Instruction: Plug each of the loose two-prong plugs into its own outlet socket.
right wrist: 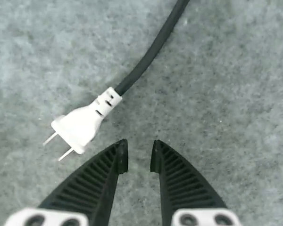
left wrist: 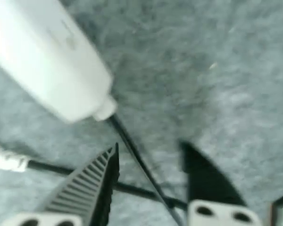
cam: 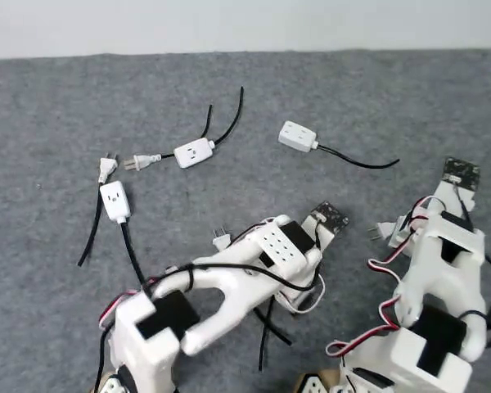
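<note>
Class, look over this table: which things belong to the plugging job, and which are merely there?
Belong:
left socket, middle socket, right socket
leftmost plug, second plug, third plug, rightmost plug just ahead of the right gripper

Merely there:
grey mat

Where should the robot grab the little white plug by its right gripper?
Probably the plug, by its wide white body, pinched across the sides from above. It lies flat; the thin prongs stick out one end and the cable the other.
</note>
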Tool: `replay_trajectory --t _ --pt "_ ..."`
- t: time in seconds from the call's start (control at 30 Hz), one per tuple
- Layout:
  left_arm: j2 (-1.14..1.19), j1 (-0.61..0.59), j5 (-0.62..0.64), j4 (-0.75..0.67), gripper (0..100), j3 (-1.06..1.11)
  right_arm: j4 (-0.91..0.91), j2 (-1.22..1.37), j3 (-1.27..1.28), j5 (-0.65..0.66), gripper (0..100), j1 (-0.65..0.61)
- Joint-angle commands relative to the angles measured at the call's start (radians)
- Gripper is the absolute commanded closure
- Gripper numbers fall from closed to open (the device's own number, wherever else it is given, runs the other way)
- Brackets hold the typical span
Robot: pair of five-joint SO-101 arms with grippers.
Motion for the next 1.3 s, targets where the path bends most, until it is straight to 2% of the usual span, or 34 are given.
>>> replay_trajectory --t 0.0,0.13,0.2,0.4,0.57,0.63,0.77,0.87,1.03,1.27 --pt "-0.023 0.075 0.011 0.038 64 -0.016 -0.018 -0.013 -0.015 0.011 90.5 -0.012" --pt "-0.069 0.104 -0.038 0.052 65 -0.013 -0.018 -0.013 -0.015 0.012 90.5 -0.012" --pt "-0.143 0.072 -0.063 0.075 69 -0.012 -0.018 -0.013 -0.015 0.012 90.5 -0.012" --pt "-0.374 -0.060 -0.155 0.084 87 0.002 -0.018 -0.012 -0.015 0.012 90.5 -0.012" --pt "-0.434 -0.164 -0.172 0.038 98 0.012 -0.018 -0.012 -0.015 0.012 90.5 -0.012" --pt "-0.422 -0.218 -0.095 -0.044 99 0.019 -0.018 -0.012 -0.015 0.012 90.6 -0.012" --pt "-0.322 -0.299 0.204 -0.318 99 0.071 -0.018 -0.012 -0.015 0.012 90.6 -0.012" --pt "-0.207 -0.290 0.250 -0.476 99 0.090 -0.018 -0.012 -0.015 0.012 90.6 -0.012" --pt "-0.060 -0.226 0.255 -0.488 99 0.018 -0.018 -0.007 -0.015 0.040 90.8 -0.010" --pt "-0.048 -0.186 0.253 -0.440 99 -0.036 -0.018 -0.005 -0.015 0.046 90.8 -0.008"
